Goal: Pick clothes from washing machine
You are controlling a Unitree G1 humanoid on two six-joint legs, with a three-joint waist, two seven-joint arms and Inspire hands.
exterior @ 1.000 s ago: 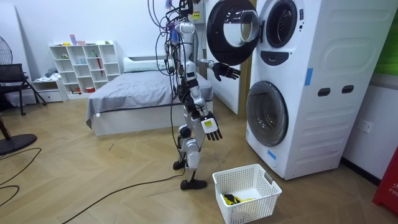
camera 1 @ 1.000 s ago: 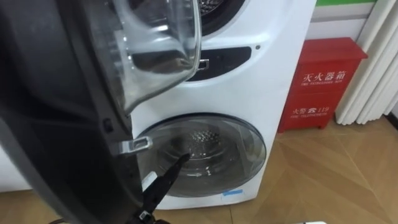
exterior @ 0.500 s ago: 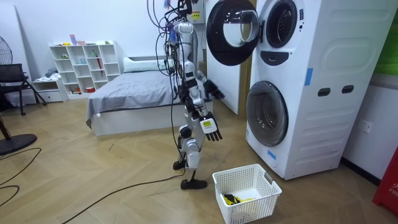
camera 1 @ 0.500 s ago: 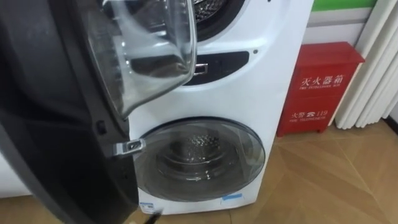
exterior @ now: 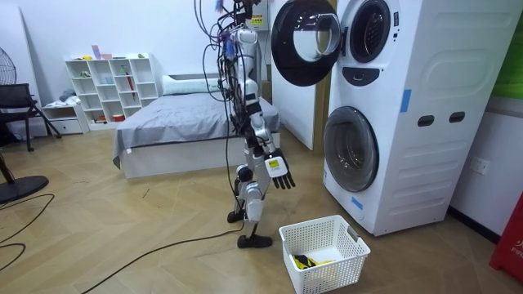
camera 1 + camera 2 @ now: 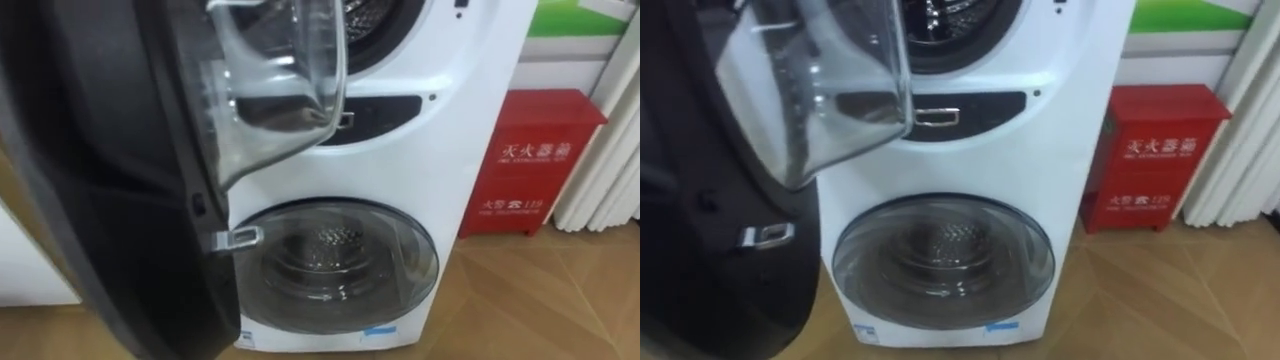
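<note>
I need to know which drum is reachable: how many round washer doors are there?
2. The upper door hangs swung open; the lower door, directly beneath its machine, is closed. None appears hidden.

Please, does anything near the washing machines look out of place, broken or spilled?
Nothing stands out. The upper door hangs wide open, the lower door is shut, and the basket stands upright, with nothing spilled around it.

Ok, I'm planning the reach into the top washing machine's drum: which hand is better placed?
Probably the right hand: it hangs open and free, and the upper washing machine's dark round door stands open on the robot's left, blocking that side of the steel drum.
</note>
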